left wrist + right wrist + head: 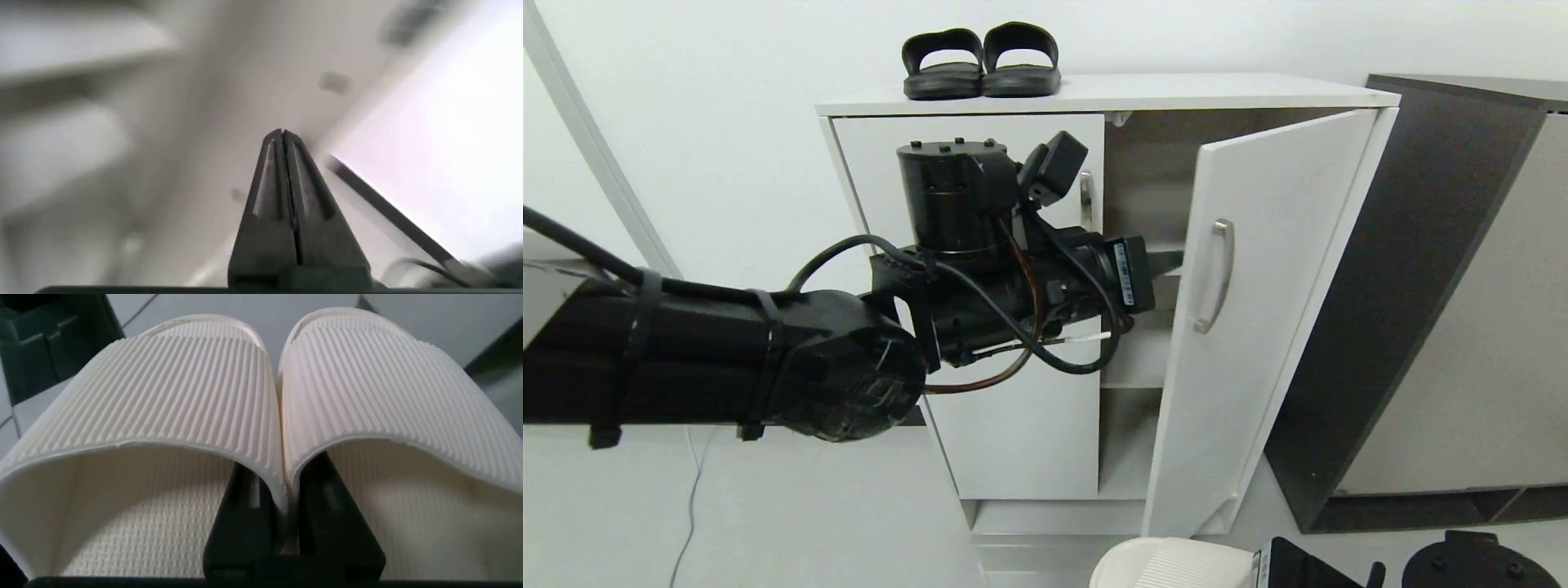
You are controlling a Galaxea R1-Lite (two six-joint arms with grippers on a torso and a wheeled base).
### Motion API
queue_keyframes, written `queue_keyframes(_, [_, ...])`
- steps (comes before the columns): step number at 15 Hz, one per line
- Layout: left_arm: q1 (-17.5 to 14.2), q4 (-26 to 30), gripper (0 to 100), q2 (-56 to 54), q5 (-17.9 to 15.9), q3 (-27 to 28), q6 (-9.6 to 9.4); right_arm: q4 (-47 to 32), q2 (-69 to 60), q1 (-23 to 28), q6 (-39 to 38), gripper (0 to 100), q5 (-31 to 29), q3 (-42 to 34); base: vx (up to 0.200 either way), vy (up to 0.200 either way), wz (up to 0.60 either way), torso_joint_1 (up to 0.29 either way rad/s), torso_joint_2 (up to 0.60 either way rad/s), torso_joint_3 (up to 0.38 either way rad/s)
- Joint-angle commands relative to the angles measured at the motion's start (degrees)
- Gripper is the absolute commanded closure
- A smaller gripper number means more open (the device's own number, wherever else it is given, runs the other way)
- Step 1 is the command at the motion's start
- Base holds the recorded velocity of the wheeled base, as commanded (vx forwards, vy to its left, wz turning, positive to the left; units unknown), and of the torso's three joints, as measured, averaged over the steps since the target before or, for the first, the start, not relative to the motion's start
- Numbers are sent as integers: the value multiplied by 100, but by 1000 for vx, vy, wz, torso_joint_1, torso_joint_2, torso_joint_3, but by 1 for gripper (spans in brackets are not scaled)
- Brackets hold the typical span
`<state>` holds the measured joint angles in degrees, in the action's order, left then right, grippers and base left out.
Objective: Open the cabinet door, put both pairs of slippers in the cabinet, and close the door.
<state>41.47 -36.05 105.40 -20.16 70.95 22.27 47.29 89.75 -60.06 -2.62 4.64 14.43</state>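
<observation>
The white cabinet [1013, 425] has its right door [1274, 327] swung partly open, and its left door is closed. A pair of black slippers [980, 61] stands on the cabinet top. My left gripper [1172, 261] is shut and empty. Its tip sits in the opening, just behind the open door's inner edge, at the height of the door handle [1215, 273]. In the left wrist view its fingers [283, 163] are pressed together, pointing into the cabinet. A pair of white ribbed slippers [196, 400] is clamped by my right gripper [282, 514] at their two adjoining straps, low before the cabinet [1168, 563].
Shelves [1131, 359] show inside the open half. A tall grey cabinet [1462, 327] stands close on the right, just beyond the open door. A thin cable [690, 506] trails on the floor at the left.
</observation>
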Motion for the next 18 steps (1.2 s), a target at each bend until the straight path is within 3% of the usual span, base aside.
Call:
queue_keyframes(1, [441,-122,100,-257,4,-231,-4,17,34,-67,-2,100,1,-37,-200,0,0,2,-2,2])
queue_keyframes(2, [599,-315,100,-266,-5,-336,-39,17,34,-76,-2,100,1,-55,-200,0,0,-2,2,7])
queue_keyframes(5, [529,-561,100,-257,4,-459,-39,26,43,-76,-10,100,-7,-46,0,0,0,0,0,0])
queue_keyframes(8, [133,-561,100,-714,30,-899,-153,70,131,12,-54,100,-104,121,0,0,0,0,0,0])
queue_keyframes(11, [-333,-517,100,-1505,48,-1426,-443,70,553,425,-125,100,-878,596,0,0,0,0,0,0])
queue_keyframes(12, [-667,-412,100,-2155,197,-1892,-575,79,1045,759,-256,100,-1686,1053,0,0,0,0,0,0])
queue_keyframes(15, [-1344,195,100,-3649,584,-2806,-592,430,1968,1137,-678,100,-3013,1844,0,0,0,0,0,0])
queue_keyframes(17, [-1765,863,100,-4651,900,-3157,-672,580,2258,1339,-740,100,-3488,2160,0,0,0,0,0,0])
queue_keyframes(18, [-2091,1654,100,-5521,1190,-3245,-865,589,2346,1471,-740,100,-3778,2310,0,0,0,0,0,0])
